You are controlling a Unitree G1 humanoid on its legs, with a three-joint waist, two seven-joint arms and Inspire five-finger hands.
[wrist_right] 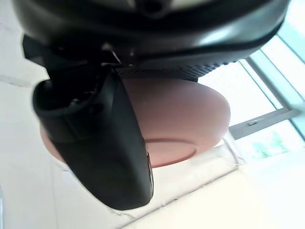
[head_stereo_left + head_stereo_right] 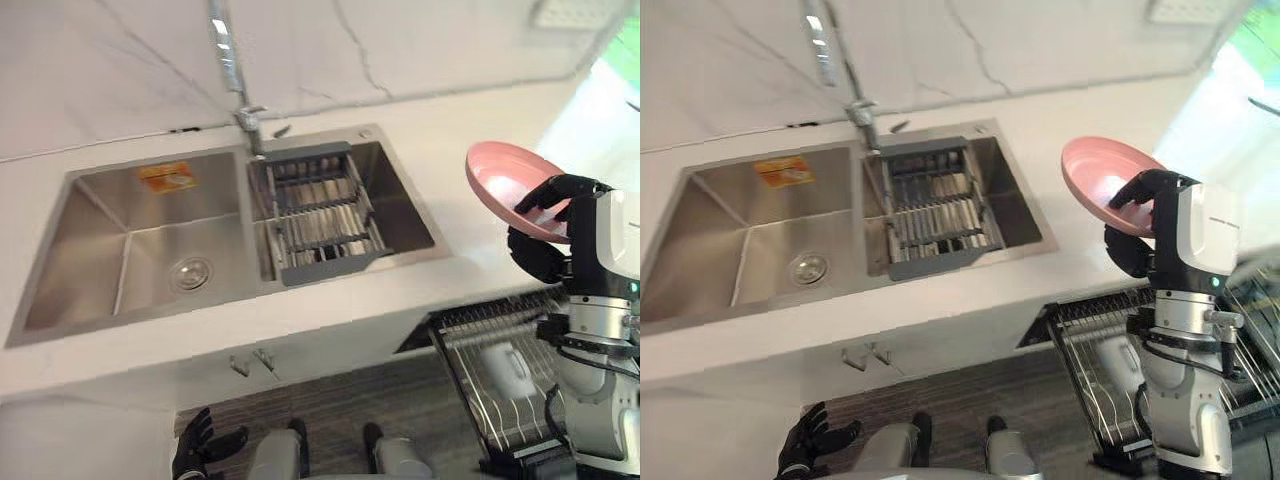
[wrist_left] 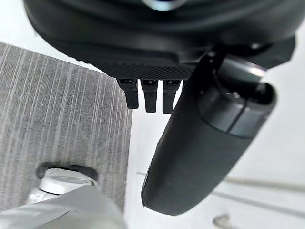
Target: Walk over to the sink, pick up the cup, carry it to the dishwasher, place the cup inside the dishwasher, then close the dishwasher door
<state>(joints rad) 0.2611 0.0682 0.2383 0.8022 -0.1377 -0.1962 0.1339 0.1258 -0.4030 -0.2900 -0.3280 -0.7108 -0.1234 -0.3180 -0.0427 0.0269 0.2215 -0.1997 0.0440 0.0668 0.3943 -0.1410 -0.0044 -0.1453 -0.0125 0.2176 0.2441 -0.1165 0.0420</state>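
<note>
My right hand (image 2: 556,194) holds a pink bowl (image 2: 503,180) tilted on its edge above the counter's right end, fingers curled over its rim. In the right wrist view the bowl's underside (image 1: 190,119) shows past the thumb (image 1: 107,143). Below it the dishwasher's wire rack (image 2: 451,366) stands pulled out, with a white cup (image 2: 510,368) lying in it. My left hand (image 2: 200,445) hangs low by the cabinet front, fingers relaxed and holding nothing; its thumb (image 3: 205,148) shows in the left wrist view.
A steel double sink (image 2: 100,260) is set in the white counter, with a grey dish drainer (image 2: 320,210) in its right basin and a tall faucet (image 2: 235,75) behind. Cabinet handles (image 2: 252,362) sit under the counter edge above striped grey floor.
</note>
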